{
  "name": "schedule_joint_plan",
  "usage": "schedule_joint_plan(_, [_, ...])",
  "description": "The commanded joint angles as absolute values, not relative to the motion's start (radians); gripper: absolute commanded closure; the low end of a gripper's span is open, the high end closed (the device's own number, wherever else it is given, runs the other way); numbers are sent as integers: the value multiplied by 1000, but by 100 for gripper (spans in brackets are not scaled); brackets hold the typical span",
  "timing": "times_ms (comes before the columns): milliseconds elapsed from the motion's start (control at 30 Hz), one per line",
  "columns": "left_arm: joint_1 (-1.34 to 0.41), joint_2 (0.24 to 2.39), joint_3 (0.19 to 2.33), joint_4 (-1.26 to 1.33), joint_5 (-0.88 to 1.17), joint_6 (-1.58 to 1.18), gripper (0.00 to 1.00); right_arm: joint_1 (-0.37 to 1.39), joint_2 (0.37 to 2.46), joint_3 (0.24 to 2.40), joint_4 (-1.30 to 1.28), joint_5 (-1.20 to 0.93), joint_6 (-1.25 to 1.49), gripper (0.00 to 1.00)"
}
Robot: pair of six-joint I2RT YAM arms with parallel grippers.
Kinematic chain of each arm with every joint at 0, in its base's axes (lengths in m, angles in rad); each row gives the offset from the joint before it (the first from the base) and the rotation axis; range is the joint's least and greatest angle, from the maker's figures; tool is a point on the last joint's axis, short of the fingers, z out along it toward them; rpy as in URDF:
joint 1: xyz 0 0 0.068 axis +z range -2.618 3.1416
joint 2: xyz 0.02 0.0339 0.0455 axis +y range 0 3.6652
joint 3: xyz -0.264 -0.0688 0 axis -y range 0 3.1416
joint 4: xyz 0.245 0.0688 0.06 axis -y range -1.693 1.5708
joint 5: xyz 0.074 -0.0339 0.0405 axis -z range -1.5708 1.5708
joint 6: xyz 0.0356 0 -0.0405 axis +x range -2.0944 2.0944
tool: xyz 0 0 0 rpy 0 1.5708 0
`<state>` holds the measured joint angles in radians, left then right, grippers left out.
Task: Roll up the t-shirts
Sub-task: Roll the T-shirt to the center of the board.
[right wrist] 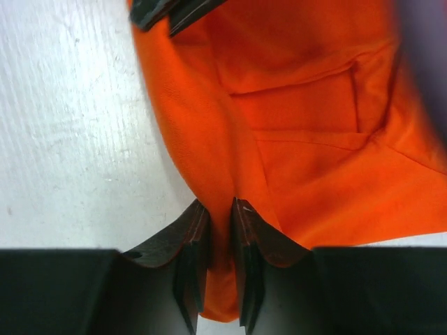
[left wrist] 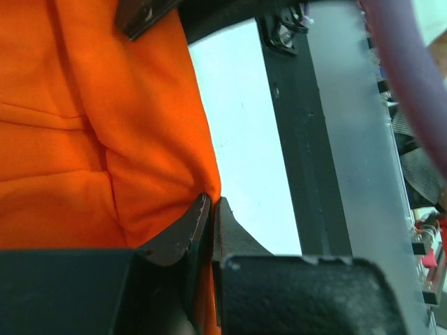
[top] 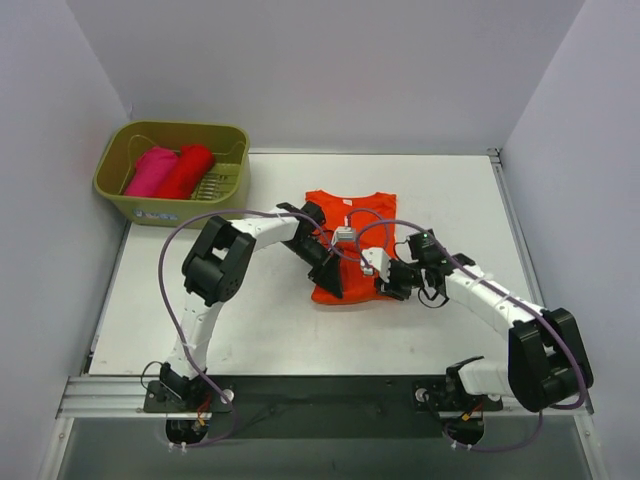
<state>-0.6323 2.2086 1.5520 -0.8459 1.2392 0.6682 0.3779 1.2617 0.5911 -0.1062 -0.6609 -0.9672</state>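
Note:
An orange-red t-shirt (top: 350,215) lies on the white table between my two arms, collar towards the back. Its near hem is bunched up where both grippers meet it. My left gripper (top: 333,283) is shut on the hem's left corner, and the left wrist view shows orange cloth (left wrist: 84,139) pinched between its fingertips (left wrist: 211,202). My right gripper (top: 390,285) is shut on a fold of the same cloth (right wrist: 314,139) at the right corner, with the fold passing between the closed fingers (right wrist: 218,206). A magenta pink t-shirt (top: 150,172) and a deeper red one (top: 188,170) lie rolled in the basket.
The olive-green plastic basket (top: 160,207) stands at the back left corner of the table. A metal rail (top: 300,385) runs along the near edge by the arm bases. Purple cables loop over both arms. Walls close in the back and sides.

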Motion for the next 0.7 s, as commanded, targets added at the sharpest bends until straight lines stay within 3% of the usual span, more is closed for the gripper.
schedule_joint_plan(0, [-621, 2258, 1654, -1127, 1328, 830, 100, 321, 1334, 741, -383, -773, -945, 84])
schedule_joint_plan(200, [-600, 2289, 1671, -1154, 1324, 772, 100, 272, 1482, 885, -690, -871, -1063, 92])
schedule_joint_plan(367, [-575, 2244, 1602, -867, 1228, 467, 100, 247, 1630, 966, -857, -917, -1097, 92])
schedule_joint_plan(667, [-566, 2281, 1641, -732, 1120, 336, 99, 180, 1845, 1106, -907, -936, -1020, 92])
